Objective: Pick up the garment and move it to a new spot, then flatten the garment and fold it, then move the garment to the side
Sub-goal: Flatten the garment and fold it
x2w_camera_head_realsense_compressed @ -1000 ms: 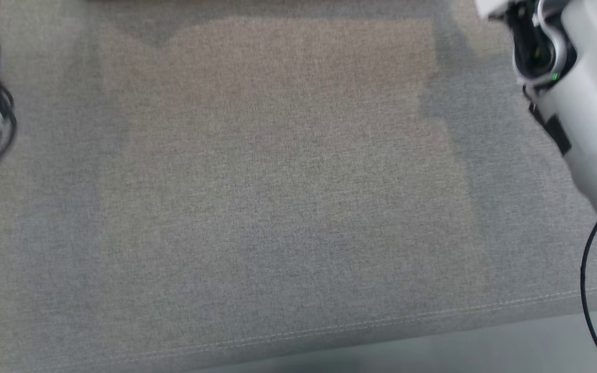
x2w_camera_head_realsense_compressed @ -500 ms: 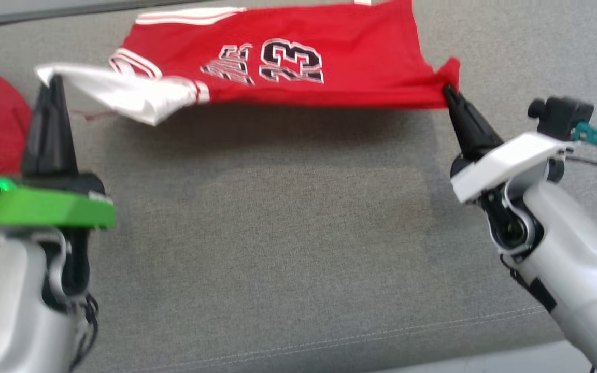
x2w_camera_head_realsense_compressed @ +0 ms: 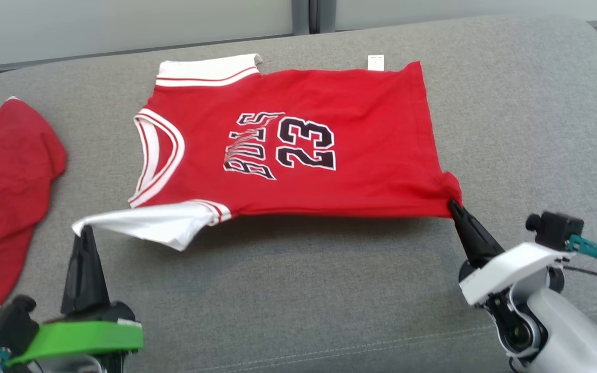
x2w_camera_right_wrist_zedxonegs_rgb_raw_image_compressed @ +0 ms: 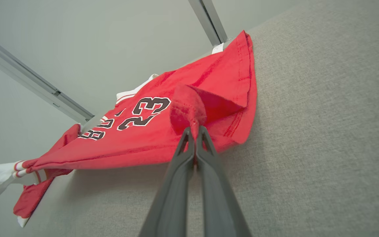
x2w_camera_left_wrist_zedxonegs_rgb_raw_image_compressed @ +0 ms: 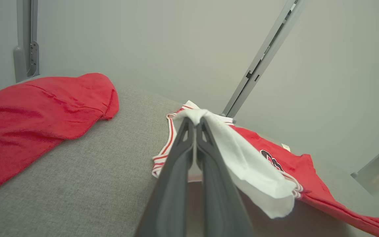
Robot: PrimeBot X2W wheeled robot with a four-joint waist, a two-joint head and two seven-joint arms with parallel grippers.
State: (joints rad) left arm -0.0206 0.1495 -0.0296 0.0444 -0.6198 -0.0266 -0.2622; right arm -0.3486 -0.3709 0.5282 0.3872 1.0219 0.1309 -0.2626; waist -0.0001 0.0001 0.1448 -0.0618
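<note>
A plain indoor room, more test set or lab than home: a grey fabric cushion (x2w_camera_head_realsense_compressed: 298, 290) with a stitched seam (x2w_camera_head_realsense_compressed: 381, 341) — backed by bare pale wall panels (x2w_camera_head_realsense_compressed: 122, 26) joined by grey metal strips (x2w_camera_head_realsense_compressed: 313, 15).

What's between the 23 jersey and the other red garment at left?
Bare grey cushion separates jersey from red garment, seen in head view.

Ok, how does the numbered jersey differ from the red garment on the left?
The jersey is spread out, printed with 23; the red garment lies rumpled, no print showing. Left gripper and right gripper pinch the jersey; the red garment is untouched. Both are red, on the grey cushion.
</note>
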